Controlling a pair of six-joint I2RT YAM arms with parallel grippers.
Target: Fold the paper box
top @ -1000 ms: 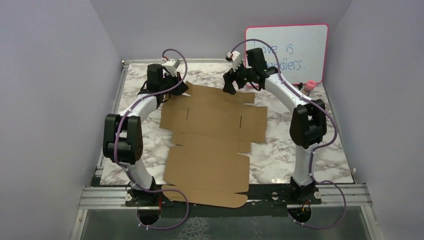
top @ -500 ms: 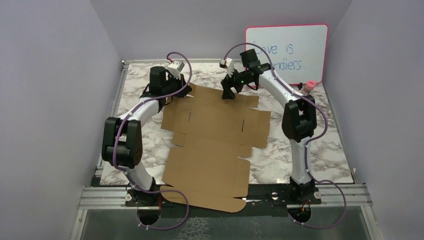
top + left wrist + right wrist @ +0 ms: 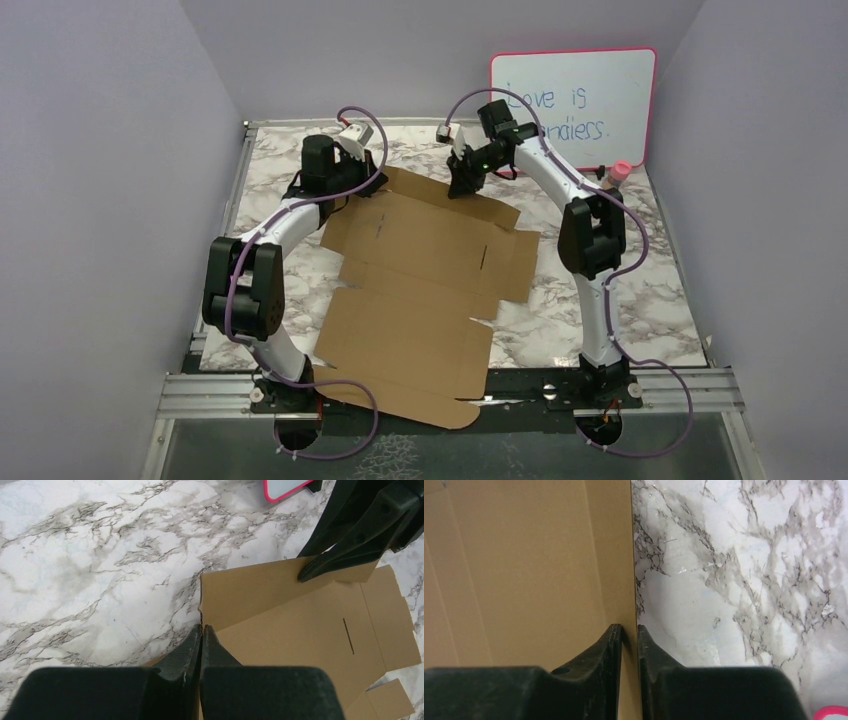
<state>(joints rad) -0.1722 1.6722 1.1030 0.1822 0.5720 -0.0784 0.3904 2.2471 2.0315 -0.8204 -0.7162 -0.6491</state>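
**Paper box** (image 3: 415, 290): plain brown corrugated cardboard, unmarked, cut with slits and side flaps. Spread as an open die-cut sheet over the middle of the marble table (image 3: 665, 290) and turned slightly askew. Near end overhanging the table's front edge between the two arm bases. Panels lying flat, except the main panel's far end and the far flap (image 3: 250, 587), which are lifted off the marble, the flap tilted upward.

**Left gripper** (image 3: 352, 192): at the far-left corner of the sheet. In the left wrist view, fingers (image 3: 192, 647) pressed tight together, tips at the corner where the raised flap meets the main panel. Cannot tell whether any cardboard is pinched between them.

**Right gripper** (image 3: 463, 186): at the upper edge of the far flap, to the right of the left gripper. In the right wrist view, fingers (image 3: 611, 647) drawn in to a thin gap astride the straight cardboard edge, closing on it. In the left wrist view, dark fingertips touching the flap's top edge.

**Whiteboard** (image 3: 573, 105): pink frame with blue handwriting, propped against the back wall at the far right, apart from the sheet.

**Pink-capped object** (image 3: 621, 171): small, standing just below the whiteboard's lower right corner. Kind not discernible.
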